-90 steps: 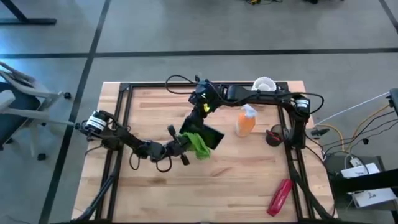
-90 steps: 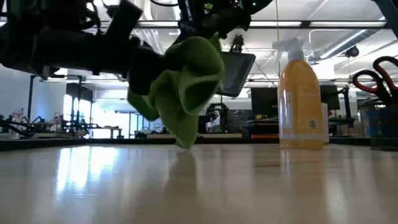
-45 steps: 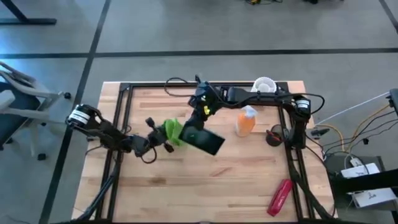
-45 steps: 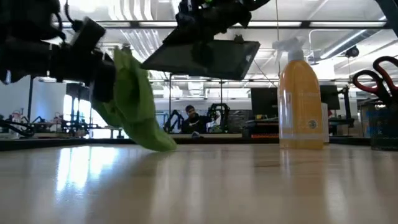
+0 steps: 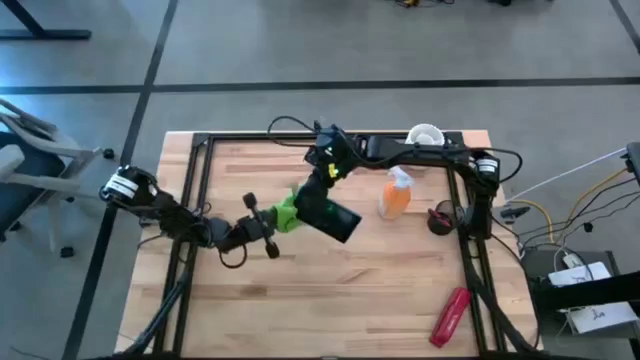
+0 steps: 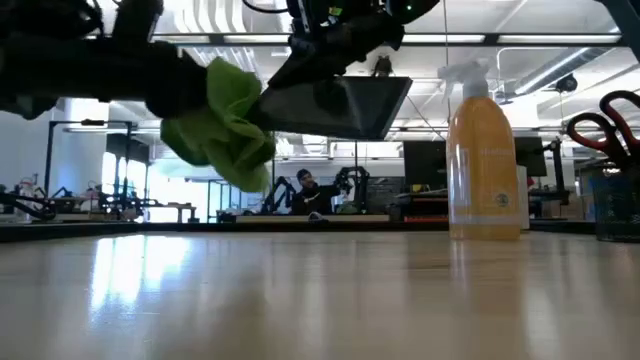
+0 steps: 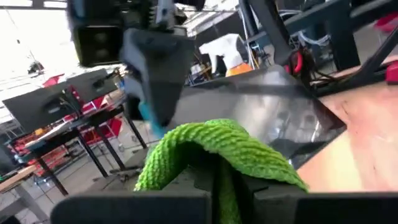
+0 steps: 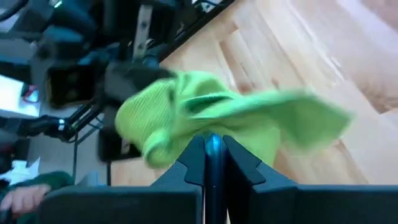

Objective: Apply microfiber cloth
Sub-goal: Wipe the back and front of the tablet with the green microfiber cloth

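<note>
Cloth: microfiber cloth, centre-left of the high view, bunched, raised off the surface, touching the dark tablet's left edge.
Handling: likely light, limp, compressible; pinch a gathered fold.
Left gripper: jaws clenched on the cloth.
Right gripper: jaws clamping the tilted tablet's edge.

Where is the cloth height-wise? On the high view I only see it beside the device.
Observer: In the low view the cloth hangs well clear of the table, touching one edge of the raised device.
Operator: Is the left tool gripping it properly?
Observer: In the left wrist view the left tool is shut on a fold, with the cloth bulging over its fingers.
Operator: And the device?
Observer: In the right wrist view the right tool pinches its thin edge.
</note>
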Robot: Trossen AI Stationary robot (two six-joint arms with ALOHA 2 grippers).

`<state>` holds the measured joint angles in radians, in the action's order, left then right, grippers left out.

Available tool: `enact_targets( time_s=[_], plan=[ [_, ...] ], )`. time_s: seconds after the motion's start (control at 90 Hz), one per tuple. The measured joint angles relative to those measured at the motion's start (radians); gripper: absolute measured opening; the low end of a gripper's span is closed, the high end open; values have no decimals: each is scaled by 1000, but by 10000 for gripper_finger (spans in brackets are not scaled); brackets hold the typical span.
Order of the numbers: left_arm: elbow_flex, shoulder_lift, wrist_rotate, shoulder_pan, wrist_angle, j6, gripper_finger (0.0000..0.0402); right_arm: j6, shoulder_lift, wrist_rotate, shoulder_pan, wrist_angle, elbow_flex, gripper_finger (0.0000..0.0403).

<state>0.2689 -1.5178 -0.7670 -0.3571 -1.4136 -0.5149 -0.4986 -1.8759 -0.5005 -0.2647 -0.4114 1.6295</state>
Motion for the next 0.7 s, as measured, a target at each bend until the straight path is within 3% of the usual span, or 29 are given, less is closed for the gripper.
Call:
enact_targets(
  time_s=[0.244,0.533,0.7],
  plan=[
    [164,-150,94,57,0,-22,0,-32,0,5,-1,5,0,7],
    [432,-418,109,92,-4,-6,0,-12,-2,14,1,11,-2,7],
    [562,-546,229,65,4,49,0,-10,-2,9,2,25,-2,7]
  ],
)
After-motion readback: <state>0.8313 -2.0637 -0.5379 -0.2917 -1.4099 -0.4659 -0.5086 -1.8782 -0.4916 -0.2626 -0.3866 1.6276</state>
